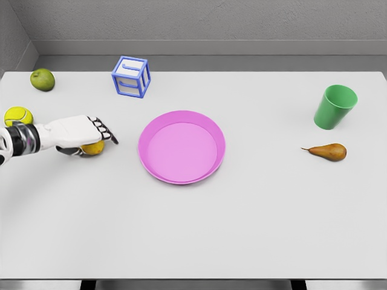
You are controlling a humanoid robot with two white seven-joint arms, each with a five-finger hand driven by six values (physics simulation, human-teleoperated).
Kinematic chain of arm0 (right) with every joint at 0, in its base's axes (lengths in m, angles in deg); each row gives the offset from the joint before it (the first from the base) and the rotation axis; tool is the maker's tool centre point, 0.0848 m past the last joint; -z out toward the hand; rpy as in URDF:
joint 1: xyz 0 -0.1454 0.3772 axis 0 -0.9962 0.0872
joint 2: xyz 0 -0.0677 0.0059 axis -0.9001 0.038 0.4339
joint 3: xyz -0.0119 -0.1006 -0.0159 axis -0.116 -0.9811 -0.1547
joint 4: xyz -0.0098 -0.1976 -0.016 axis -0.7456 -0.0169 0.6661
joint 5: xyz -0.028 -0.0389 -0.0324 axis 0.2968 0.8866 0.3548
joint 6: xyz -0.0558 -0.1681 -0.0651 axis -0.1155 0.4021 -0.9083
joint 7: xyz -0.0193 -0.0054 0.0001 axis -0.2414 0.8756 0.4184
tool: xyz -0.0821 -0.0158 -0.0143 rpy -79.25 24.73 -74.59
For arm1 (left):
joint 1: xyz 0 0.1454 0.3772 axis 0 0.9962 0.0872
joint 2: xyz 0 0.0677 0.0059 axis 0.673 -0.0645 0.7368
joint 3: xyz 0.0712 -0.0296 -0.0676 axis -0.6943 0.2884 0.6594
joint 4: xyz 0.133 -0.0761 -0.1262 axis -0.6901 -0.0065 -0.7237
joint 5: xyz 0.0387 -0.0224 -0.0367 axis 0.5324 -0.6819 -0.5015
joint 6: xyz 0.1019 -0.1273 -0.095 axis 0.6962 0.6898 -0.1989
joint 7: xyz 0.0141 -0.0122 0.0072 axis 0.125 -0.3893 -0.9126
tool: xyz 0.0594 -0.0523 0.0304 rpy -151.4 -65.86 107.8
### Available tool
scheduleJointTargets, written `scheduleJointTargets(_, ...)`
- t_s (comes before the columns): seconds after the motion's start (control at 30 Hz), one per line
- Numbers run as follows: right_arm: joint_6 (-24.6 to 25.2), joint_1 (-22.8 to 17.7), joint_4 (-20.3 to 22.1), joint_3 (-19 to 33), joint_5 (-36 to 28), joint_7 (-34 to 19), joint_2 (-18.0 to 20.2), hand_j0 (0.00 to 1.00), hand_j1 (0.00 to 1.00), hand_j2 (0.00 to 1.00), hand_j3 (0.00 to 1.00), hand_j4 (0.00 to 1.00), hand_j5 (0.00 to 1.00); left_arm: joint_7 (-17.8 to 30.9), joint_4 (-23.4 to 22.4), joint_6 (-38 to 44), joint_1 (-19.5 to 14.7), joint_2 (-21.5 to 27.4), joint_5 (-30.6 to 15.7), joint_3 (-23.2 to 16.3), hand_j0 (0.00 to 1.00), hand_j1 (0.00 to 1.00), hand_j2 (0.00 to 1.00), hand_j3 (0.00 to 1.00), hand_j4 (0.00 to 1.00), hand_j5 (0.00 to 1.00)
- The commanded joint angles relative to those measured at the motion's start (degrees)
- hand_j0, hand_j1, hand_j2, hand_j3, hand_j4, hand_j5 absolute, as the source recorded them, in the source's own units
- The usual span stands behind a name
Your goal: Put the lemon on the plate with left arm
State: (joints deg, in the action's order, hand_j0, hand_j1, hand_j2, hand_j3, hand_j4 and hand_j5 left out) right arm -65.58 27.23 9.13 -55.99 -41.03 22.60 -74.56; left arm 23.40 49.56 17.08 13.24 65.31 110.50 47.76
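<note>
The white counter (pixel 193 229) carries a pink plate (pixel 181 147) at its middle. Left of the plate and apart from it, the left hand (pixel 81 134) is over the lemon (pixel 94 148) on the counter, fingers open, not yet gripping it.

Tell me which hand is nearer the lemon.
Left. The left hand lies over the lemon, at the table's left side, fingers still extended. The right hand is out of view.
</note>
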Motion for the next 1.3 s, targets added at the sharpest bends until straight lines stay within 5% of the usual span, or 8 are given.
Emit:
scheduleJointTargets(0.0,0.0,0.0,0.0,0.0,0.0,0.0,0.0,1.0,1.0,1.0,1.0,1.0,1.0,0.3,0.1,0.1,0.0,0.0,-0.3,-0.2,0.68,0.68,0.68,0.68,0.68,0.68)
scheduleJointTargets(0.27,0.0,0.0,0.0,0.0,0.0,0.0,0.0,1.0,1.0,1.0,1.0,1.0,1.0,0.3,0.4,0.1,-0.3,0.0,-0.2,-1.0,0.53,0.53,0.53,0.53,0.53,0.53)
scheduleJointTargets(0.57,0.0,0.0,0.0,0.0,0.0,0.0,0.0,1.0,1.0,1.0,1.0,1.0,1.0,0.3,0.5,0.1,-1.5,0.2,-0.9,-0.4,0.51,0.51,0.51,0.51,0.51,0.51)
scheduleJointTargets(0.97,0.0,0.0,0.0,0.0,0.0,0.0,0.0,1.0,1.0,1.0,1.0,1.0,1.0,0.3,11.0,0.1,-2.6,0.6,-3.8,1.7,0.49,0.49,0.49,0.49,0.49,0.49)
scheduleJointTargets(1.27,0.0,0.0,0.0,0.0,0.0,-0.1,0.0,1.0,1.0,1.0,1.0,1.0,1.0,0.3,11.7,0.1,-2.5,-3.3,-4.2,0.9,0.48,0.48,0.48,0.48,0.48,0.48)
